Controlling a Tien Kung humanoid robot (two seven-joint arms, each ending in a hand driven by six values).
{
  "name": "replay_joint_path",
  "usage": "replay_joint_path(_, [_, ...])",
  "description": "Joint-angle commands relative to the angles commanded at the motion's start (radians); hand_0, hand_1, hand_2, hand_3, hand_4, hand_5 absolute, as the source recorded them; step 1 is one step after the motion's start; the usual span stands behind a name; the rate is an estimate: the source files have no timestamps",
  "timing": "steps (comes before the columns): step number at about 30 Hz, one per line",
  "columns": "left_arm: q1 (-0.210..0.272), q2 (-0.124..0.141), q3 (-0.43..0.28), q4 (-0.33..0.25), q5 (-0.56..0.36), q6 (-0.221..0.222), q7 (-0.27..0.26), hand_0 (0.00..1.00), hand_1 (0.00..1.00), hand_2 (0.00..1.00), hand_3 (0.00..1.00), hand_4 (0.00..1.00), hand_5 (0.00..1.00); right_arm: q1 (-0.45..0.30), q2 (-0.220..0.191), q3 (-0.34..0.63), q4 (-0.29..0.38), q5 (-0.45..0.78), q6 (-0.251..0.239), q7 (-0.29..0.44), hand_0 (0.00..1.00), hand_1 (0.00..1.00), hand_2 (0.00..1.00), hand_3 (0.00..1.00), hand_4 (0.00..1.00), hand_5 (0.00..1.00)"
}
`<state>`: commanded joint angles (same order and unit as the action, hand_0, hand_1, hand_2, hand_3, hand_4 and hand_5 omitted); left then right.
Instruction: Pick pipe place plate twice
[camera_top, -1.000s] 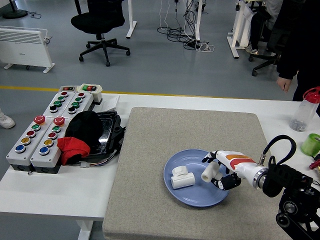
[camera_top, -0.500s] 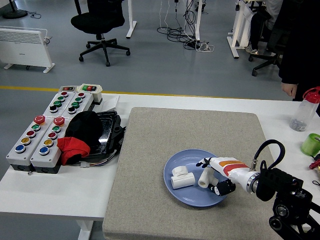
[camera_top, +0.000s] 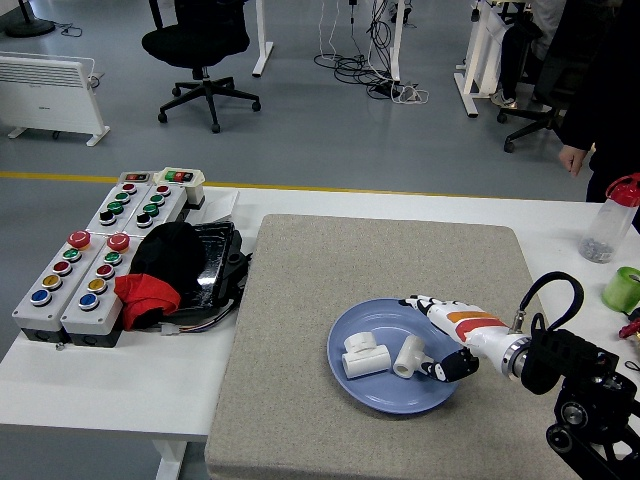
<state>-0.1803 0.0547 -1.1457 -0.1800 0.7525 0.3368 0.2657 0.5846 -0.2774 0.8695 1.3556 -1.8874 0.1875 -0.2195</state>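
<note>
Head view, taking the round blue plate as the landmark: it lies on a broad grey felt-like mat that covers the middle of the white table, a coarse, matte surface against the plate's smooth glazed look. Well to the plate's left sit two grey push-button control boxes with red, green, yellow and blue caps, and beside them a black tray bearing a soft black-and-red cloth bundle. Far to the plate's right stand a clear plastic bottle with a red cap and a green cup. A person in dark clothing stands beyond the table's far right corner, one hand hanging free.

The right hand, white with orange and black markings, hovers over the plate's right rim, fingers spread and holding nothing. Just to its left, inside the plate, rests a short white plastic pipe piece, a stubby T-shaped fitting whose long axis tilts from lower left to upper right; it looks close to or touching the fingertips, which I cannot settle. Further left in the plate lies a white pipe fitting, blocky and lying flat. Both pipes appear placed, so the coming move is likely withdrawal to the right, away from the T-shaped piece. The left arm is out of view.
</note>
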Motion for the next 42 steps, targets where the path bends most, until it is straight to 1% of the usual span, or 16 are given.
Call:
replay_joint_path(2, [0.0,0.0,-0.001,0.0,0.0,0.0,0.0,0.723,0.764,0.728,0.685,0.42,0.998,-0.009,-0.001,0.041,0.004,0.036,-0.036,0.02,0.986,0.933,0.998,0.998,0.702,0.212])
replay_joint_path(3, [0.0,0.0,-0.001,0.0,0.001,0.0,0.0,0.723,0.764,0.728,0.685,0.42,0.998,-0.012,-0.001,0.055,0.005,0.05,-0.049,0.028,0.968,0.922,0.998,0.998,0.681,0.228])
replay_joint_path(8, [-0.001,0.0,-0.001,0.0,0.003,0.0,0.001,0.723,0.764,0.728,0.685,0.42,0.998,-0.042,-0.001,0.184,-0.002,0.255,-0.234,0.126,0.968,0.922,0.998,0.998,0.681,0.228])
replay_joint_path(9, [-0.001,0.0,-0.001,0.0,0.003,0.0,0.001,0.723,0.764,0.728,0.685,0.421,0.998,-0.044,0.0,0.198,-0.002,0.294,-0.261,0.139,0.911,0.873,0.991,0.973,0.709,0.334])
replay_joint_path(10, [-0.001,0.0,-0.002,0.0,0.004,0.0,0.001,0.723,0.764,0.728,0.685,0.421,0.998,-0.054,0.002,0.229,-0.005,0.34,-0.298,0.165,0.911,0.873,0.991,0.973,0.709,0.334])
replay_joint_path(12, [-0.001,0.0,-0.003,0.0,0.007,-0.001,0.002,0.723,0.764,0.728,0.685,0.421,0.998,-0.068,0.003,0.278,-0.01,0.424,-0.351,0.197,0.911,0.873,0.991,0.973,0.709,0.334])
replay_joint_path(14, [-0.001,0.0,-0.004,0.0,0.009,-0.001,0.002,0.723,0.764,0.728,0.685,0.421,0.998,-0.08,0.003,0.312,-0.016,0.492,-0.38,0.211,0.911,0.873,0.991,0.973,0.709,0.334])
replay_joint_path(15, [-0.001,0.0,-0.005,0.0,0.009,-0.001,0.002,0.723,0.764,0.728,0.685,0.42,0.998,-0.093,0.004,0.34,-0.022,0.538,-0.397,0.215,0.88,0.837,0.949,0.92,0.637,0.529])
replay_joint_path(20, [-0.001,0.0,-0.006,0.0,0.011,-0.001,0.002,0.723,0.764,0.728,0.685,0.42,0.998,-0.156,0.011,0.455,-0.042,0.752,-0.414,0.216,0.88,0.837,0.949,0.92,0.637,0.529])
replay_joint_path(21, [-0.001,0.0,-0.005,0.0,0.011,-0.001,0.002,0.722,0.764,0.728,0.685,0.421,0.998,-0.166,0.012,0.472,-0.044,0.791,-0.417,0.218,0.84,0.803,0.88,0.853,0.614,0.597])
replay_joint_path(26, [0.0,0.0,-0.009,0.0,0.018,-0.002,0.003,0.722,0.764,0.728,0.685,0.421,0.998,-0.231,0.025,0.564,-0.055,0.999,-0.423,0.228,0.84,0.803,0.88,0.853,0.614,0.597])
replay_joint_path(27, [0.001,0.0,-0.011,0.0,0.02,-0.002,0.004,0.723,0.764,0.728,0.685,0.42,0.998,-0.246,0.027,0.583,-0.056,1.045,-0.425,0.228,0.822,0.787,0.848,0.818,0.597,0.624])
replay_joint_path(31, [0.003,-0.001,-0.014,0.0,0.026,-0.002,0.005,0.723,0.764,0.728,0.685,0.42,0.998,-0.294,0.034,0.624,-0.058,1.214,-0.422,0.219,0.822,0.787,0.848,0.818,0.597,0.624])
replay_joint_path(36, [0.004,-0.001,-0.017,0.0,0.033,-0.002,0.007,0.722,0.764,0.728,0.685,0.42,0.998,-0.328,0.042,0.648,-0.061,1.419,-0.415,0.206,0.813,0.768,0.835,0.816,0.583,0.633])
replay_joint_path(38, [0.005,-0.001,-0.018,0.0,0.034,-0.003,0.007,0.722,0.764,0.728,0.685,0.42,0.998,-0.333,0.045,0.653,-0.061,1.462,-0.415,0.204,0.813,0.768,0.835,0.816,0.583,0.633])
replay_joint_path(42, [0.006,-0.001,-0.017,0.0,0.034,-0.003,0.006,0.722,0.764,0.728,0.685,0.42,0.998,-0.335,0.045,0.655,-0.061,1.468,-0.413,0.202,0.81,0.765,0.831,0.811,0.576,0.639])
